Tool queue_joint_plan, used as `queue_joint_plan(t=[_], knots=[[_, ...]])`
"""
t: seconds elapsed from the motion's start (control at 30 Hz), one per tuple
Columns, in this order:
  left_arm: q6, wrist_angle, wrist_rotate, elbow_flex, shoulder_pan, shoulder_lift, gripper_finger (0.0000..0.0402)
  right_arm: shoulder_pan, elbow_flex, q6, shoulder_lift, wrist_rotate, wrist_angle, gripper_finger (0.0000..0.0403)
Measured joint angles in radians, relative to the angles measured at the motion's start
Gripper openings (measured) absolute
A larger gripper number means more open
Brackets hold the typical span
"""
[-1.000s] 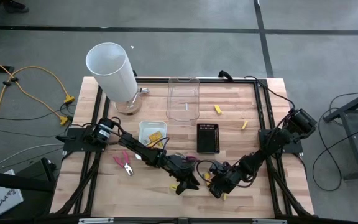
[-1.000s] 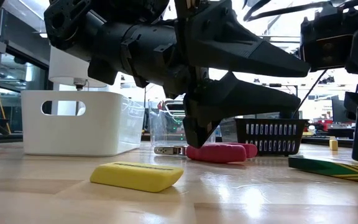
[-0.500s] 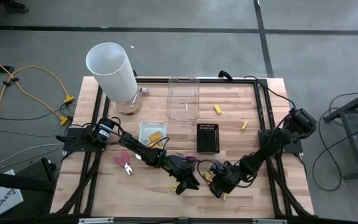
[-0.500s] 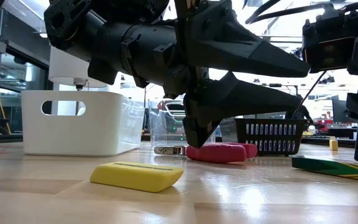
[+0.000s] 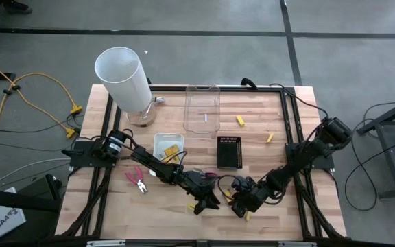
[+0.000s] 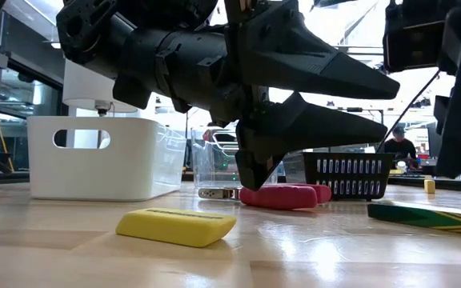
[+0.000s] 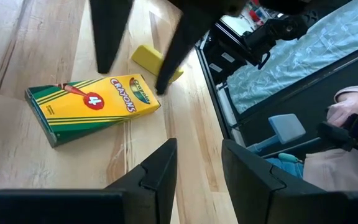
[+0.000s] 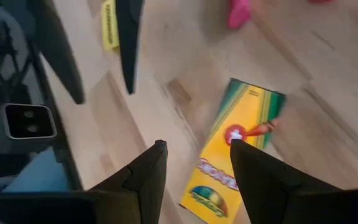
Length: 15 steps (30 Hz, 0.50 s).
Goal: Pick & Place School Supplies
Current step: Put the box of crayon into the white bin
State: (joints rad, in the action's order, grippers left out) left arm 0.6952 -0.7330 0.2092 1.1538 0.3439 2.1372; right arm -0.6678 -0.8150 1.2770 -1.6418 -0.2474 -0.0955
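Wooden table (image 5: 286, 213), one crayon pack (image 7: 92, 107), two yellow erasers (image 6: 176, 226)

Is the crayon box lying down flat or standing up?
Lying flat. The crayon box rests on the wooden table with its printed yellow front facing up; the low view shows it lying low on the tabletop.

The wooden surface (image 5: 115, 213) carries a tall white cylinder (image 5: 123, 77) at its far left corner and a clear tray (image 5: 202, 108) at the middle of the far edge. A white tray (image 5: 158, 142) and a black tray (image 5: 229, 151) stand near the centre. Two short yellow sticks (image 5: 240, 121) lie toward the far right. A pink-handled tool (image 5: 138, 180) lies on the left, another (image 6: 282, 196) near the middle. A yellow eraser (image 6: 176, 226) and a crayon box (image 7: 93, 107) lie toward the near edge.
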Motion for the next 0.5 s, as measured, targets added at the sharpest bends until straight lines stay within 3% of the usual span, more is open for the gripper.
queue_joint_plan(t=[0.5], knots=[[0.000,0.011,-0.025,0.000,0.002,0.000,0.0121,-0.001,0.000,-0.025,0.002,0.022,-0.028,0.0169]])
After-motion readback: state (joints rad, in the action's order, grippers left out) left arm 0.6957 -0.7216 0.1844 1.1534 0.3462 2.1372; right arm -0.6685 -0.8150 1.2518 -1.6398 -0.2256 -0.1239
